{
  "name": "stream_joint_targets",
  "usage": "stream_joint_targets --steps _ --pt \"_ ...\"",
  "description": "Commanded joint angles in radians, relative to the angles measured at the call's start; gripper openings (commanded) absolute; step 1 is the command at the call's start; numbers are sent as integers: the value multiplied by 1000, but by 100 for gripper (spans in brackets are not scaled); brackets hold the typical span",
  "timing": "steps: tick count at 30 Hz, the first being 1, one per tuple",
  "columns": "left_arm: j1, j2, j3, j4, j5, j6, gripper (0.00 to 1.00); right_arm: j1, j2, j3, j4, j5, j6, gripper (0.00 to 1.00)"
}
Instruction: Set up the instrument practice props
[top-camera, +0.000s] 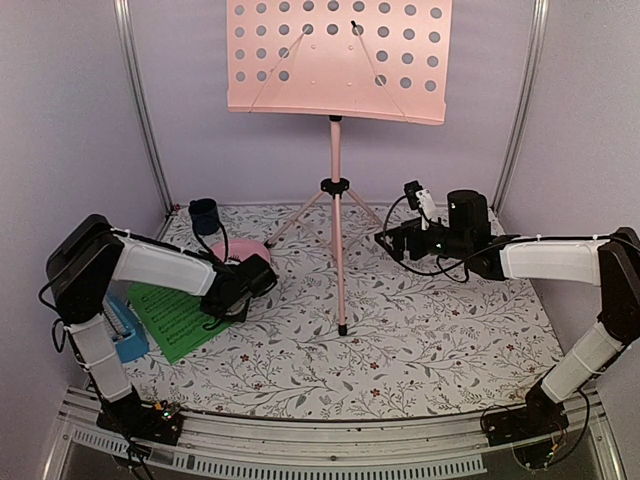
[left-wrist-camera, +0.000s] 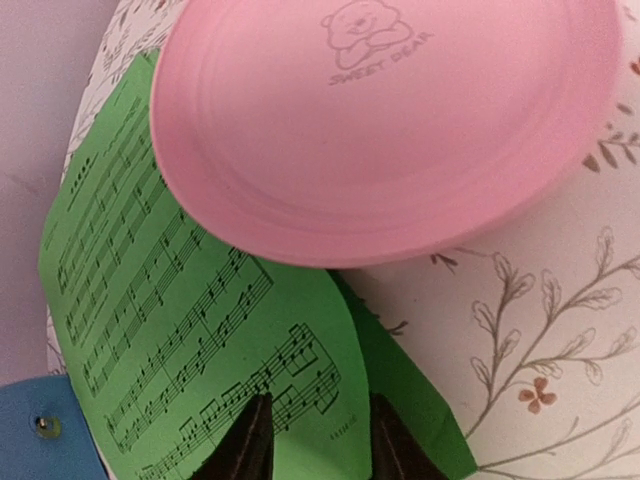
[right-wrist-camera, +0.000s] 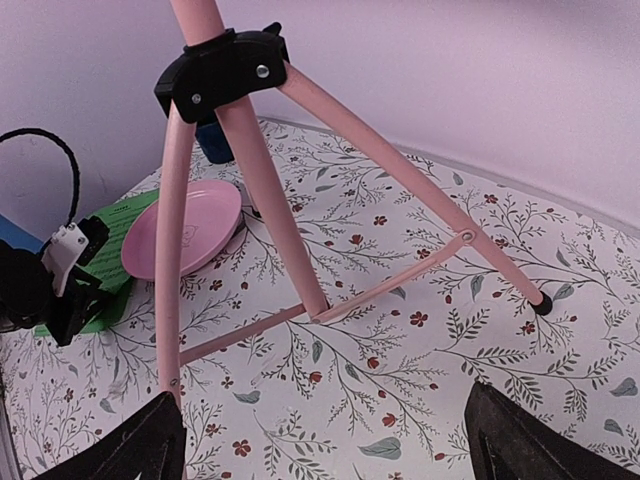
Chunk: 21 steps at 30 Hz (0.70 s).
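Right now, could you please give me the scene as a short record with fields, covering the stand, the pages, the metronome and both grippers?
Music stand: upright at the back of the table, no page on its desk.
Sheet-music pages: two, green, lying flat at the left, partly under the pink disc.
Metronome: blue, beside the pages at the left edge.
Left gripper: low over the top page, fingers apart astride its edge.
Right gripper: wide open, holding nothing, facing the stand's legs.
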<state>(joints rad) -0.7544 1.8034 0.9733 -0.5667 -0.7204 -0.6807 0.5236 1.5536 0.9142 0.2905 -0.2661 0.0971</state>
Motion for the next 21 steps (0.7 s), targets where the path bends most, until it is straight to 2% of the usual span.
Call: stream_joint_targets --steps 1,4,6,14,21 --pt "26 -35 -8 -28 -48 -11 21 8 7 1 3 -8 -9 99" --pt "54 -76 -29 -30 -50 -9 7 7 2 -1 1 -8 -17 99" --pt "76 -105 -41 -33 -38 -9 1 8 -2 -5 -2 -7 -21 99" --pt "105 -281 -54 -50 -16 -19 0 7 -23 -4 3 -55 4 99" --pt "-14 -428 5 -14 -5 55 0 7 -34 47 -44 -147 134 99"
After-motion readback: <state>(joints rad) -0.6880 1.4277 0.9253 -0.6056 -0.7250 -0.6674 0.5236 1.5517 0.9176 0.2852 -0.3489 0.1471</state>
